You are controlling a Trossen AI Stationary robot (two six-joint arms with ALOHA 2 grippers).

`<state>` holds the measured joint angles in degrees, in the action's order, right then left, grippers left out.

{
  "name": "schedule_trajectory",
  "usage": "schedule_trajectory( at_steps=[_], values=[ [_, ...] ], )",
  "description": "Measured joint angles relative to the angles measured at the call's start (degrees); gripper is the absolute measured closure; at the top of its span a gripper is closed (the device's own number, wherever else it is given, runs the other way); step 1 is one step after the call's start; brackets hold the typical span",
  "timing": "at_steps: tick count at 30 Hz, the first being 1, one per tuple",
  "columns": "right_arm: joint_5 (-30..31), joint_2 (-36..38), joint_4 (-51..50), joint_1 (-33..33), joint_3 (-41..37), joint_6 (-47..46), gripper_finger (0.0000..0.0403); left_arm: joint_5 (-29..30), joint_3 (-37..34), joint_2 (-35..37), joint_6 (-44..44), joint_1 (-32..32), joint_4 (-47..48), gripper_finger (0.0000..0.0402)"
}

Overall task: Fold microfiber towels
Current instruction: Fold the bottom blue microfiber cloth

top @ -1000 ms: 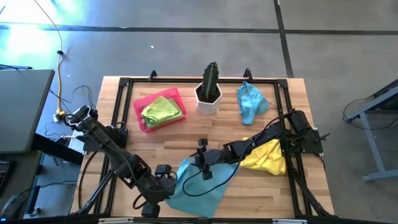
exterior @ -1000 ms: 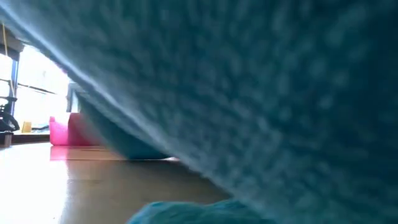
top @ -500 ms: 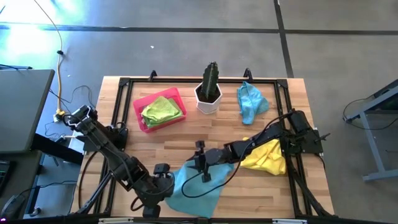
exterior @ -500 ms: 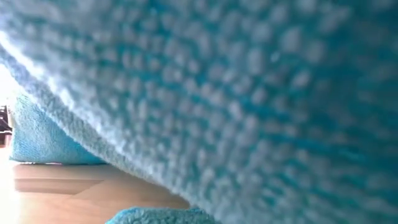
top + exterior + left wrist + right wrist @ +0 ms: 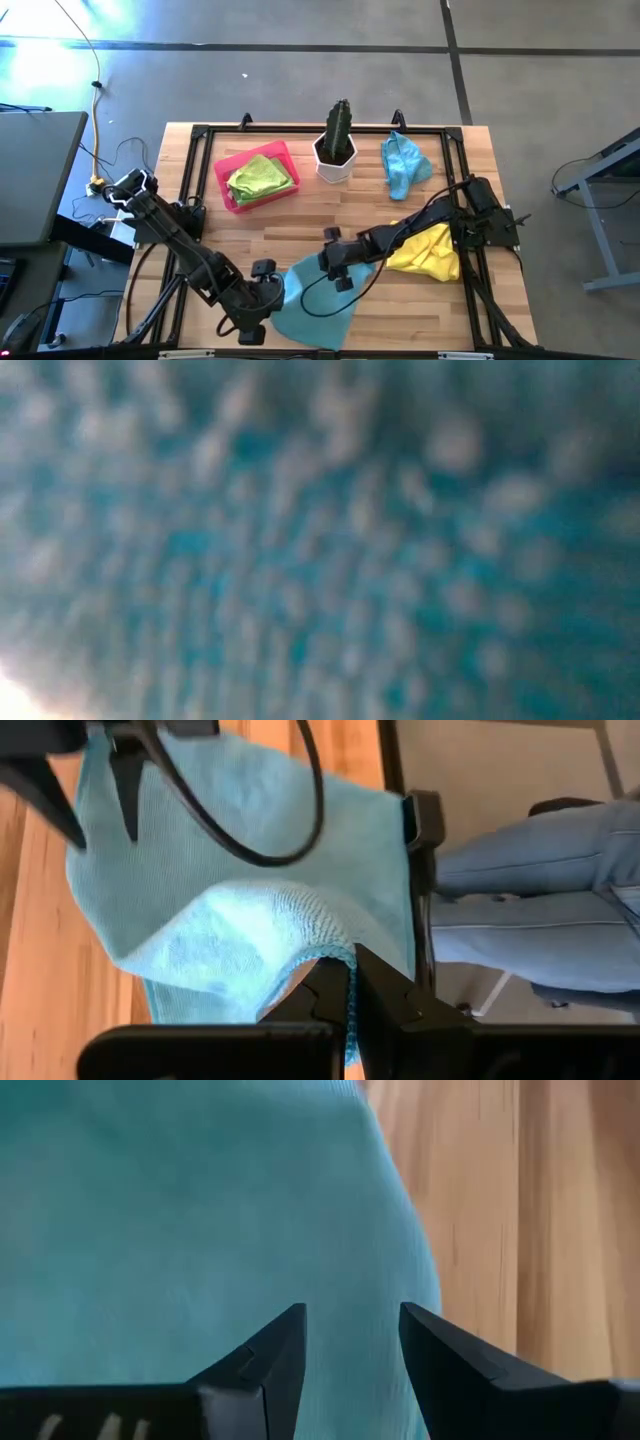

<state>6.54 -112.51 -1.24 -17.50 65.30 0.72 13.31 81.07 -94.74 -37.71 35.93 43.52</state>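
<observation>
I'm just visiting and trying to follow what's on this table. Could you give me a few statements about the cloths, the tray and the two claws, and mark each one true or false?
1. The left gripper is pinching an edge of the light blue towel at the table's front. True.
2. The pink tray holds a yellow cloth. False: the cloth in it is the lime green towel.
3. The right gripper has its fingers apart over the light blue towel. True.
4. The potted cactus stands inside the pink tray. False: it stands on the bare wood beside the tray.
5. A yellow towel lies crumpled near the right arm. True.
</observation>
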Motion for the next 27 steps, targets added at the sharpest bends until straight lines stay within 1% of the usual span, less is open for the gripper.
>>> schedule_trajectory(
  at_steps=[3,6,10,15,18,20,22,27],
  values=[
    [-1.7,0.0,-4.2,-0.1,0.0,-4.6,0.0247,0.3,-1.9,0.0,-1.1,0.1,-0.1,0.0401],
    [-6.9,0.0,-6.4,-0.9,0.0,-9.4,0.0247,0.4,-3.6,0.0,-2.3,0.1,0.2,0.0401],
    [-13.8,0.0,-6.3,-2.3,-0.1,-14.1,0.0247,0.3,-5.8,0.0,-4.3,-0.4,0.4,0.0401],
    [-18.7,0.0,-4.7,-4.4,-0.2,-15.7,0.0247,0.8,-6.5,0.0,-5.2,-0.7,1.3,0.0401],
    [-21.0,0.0,-4.0,-5.4,0.0,-13.6,0.0247,0.8,-6.5,0.0,-5.2,-0.7,1.6,0.0401],
    [-20.8,0.0,-4.1,-5.8,0.6,-12.0,0.0247,0.8,-6.5,0.0,-5.2,-0.7,1.6,0.0401],
    [-19.2,0.0,-4.0,-5.7,1.5,-9.7,0.0247,0.6,-6.5,0.0,-5.2,-0.3,1.6,0.0401],
    [-10.7,0.0,-2.0,-4.6,3.7,-2.1,0.0247,0.7,-6.5,0.0,-6.3,0.1,1.4,0.0401]
  ],
)
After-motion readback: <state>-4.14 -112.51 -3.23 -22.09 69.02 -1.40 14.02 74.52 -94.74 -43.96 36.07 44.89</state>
